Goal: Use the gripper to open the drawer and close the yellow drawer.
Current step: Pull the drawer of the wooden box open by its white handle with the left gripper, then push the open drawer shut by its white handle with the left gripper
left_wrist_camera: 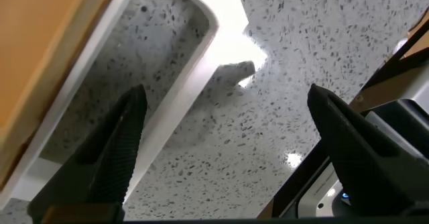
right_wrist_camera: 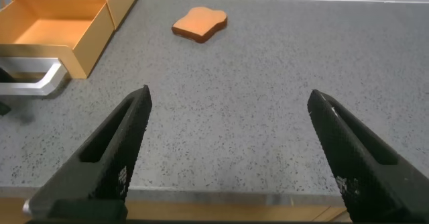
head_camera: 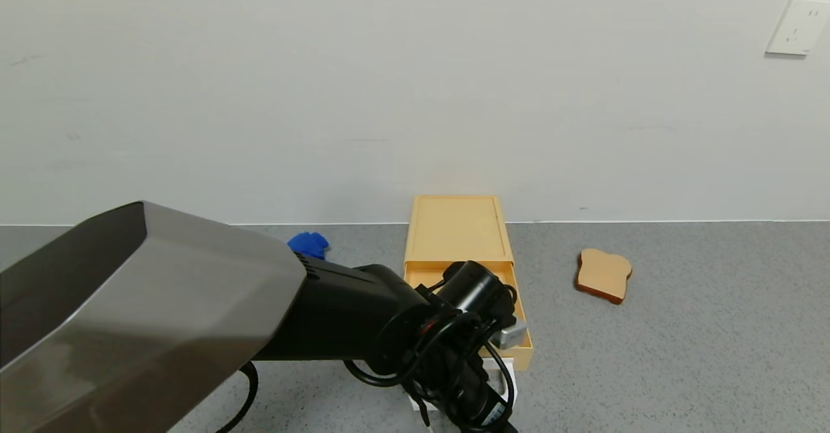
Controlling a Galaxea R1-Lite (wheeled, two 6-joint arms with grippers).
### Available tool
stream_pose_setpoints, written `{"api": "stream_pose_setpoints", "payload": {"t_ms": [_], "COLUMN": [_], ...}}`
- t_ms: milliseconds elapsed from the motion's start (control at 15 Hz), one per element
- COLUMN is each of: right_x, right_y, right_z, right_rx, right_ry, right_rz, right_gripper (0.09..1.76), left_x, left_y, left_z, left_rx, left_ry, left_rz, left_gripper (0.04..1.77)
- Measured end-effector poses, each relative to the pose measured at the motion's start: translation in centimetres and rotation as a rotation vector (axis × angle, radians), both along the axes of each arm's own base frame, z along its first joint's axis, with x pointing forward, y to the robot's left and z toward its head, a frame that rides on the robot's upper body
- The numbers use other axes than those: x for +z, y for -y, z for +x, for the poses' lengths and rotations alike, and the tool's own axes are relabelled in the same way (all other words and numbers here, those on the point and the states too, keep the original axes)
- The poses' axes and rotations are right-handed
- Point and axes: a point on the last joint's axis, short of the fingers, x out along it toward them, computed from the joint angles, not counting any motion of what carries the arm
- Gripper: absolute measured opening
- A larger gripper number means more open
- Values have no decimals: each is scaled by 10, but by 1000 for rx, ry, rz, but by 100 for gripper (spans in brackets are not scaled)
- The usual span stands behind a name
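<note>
The pale-yellow drawer point(head_camera: 519, 339) is pulled out of its flat yellow box point(head_camera: 458, 227) near the back wall. Its white loop handle point(head_camera: 509, 373) points at the table's front. My left gripper point(head_camera: 470, 404), a black hand wrapped in cables, hangs over the handle. In the left wrist view the gripper point(left_wrist_camera: 228, 96) is open; the handle's white bar point(left_wrist_camera: 181, 83) runs just beside one finger point(left_wrist_camera: 117, 143), not clamped, with the drawer front point(left_wrist_camera: 40, 49) beyond it. My right gripper point(right_wrist_camera: 228, 96) is open and empty over bare counter, away from the drawer point(right_wrist_camera: 47, 33).
A tan toast slice point(head_camera: 604, 276) lies on the grey counter to the right of the drawer, and also shows in the right wrist view point(right_wrist_camera: 199, 24). A small blue object point(head_camera: 308, 244) sits left of the box. The wall with a socket point(head_camera: 796, 26) stands close behind.
</note>
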Motion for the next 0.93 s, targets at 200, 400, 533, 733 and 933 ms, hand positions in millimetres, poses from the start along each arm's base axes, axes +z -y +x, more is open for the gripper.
{"api": "stream_pose_setpoints", "payload": {"t_ms": [200,400,533,733,933], "right_x": [0,0,0,0,0], "right_y": [0,0,0,0,0], "right_z": [0,0,0,0,0], "right_rx": [-1,-1,-1,0,0], "right_ry": [0,0,0,0,0], "right_rz": [0,0,0,0,0], "right_gripper": [171,171,171,171,171], "left_x": [4,20,35,63,89], "left_y": [0,-4,-9,-23,-38], "left_z": [2,3,2,3,4], "left_rx": [5,16,24,67,111], "left_ry": [20,47,69,116,181], "left_rz": [-5,-30,-53,-50,-80], "left_gripper": [172,172,172,172,172]}}
